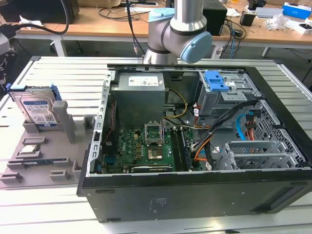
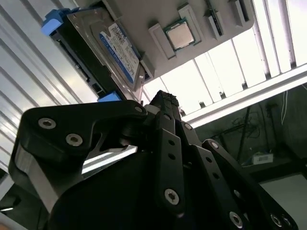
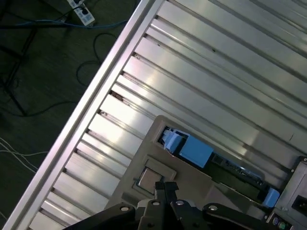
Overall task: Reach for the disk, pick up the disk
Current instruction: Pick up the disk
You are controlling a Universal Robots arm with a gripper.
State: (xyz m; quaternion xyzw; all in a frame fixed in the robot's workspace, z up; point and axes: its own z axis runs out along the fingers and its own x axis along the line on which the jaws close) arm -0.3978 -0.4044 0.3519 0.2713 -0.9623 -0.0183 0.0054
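Silver, blue-framed disk on edge in grey plastic holder; black hand narrow, empty, apart.

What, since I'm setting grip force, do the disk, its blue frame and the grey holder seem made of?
Body of the disk: bare metal, going by its silvery sheen, with a glossy white-and-blue label, paper or film. The blue frame around it: likely moulded plastic, with even colour and a dull shine. The grey holder: matte, probably plastic, though the pictures leave that open.

disk: shiny silver metal, blue plastic frame; table: ribbed glossy metal.
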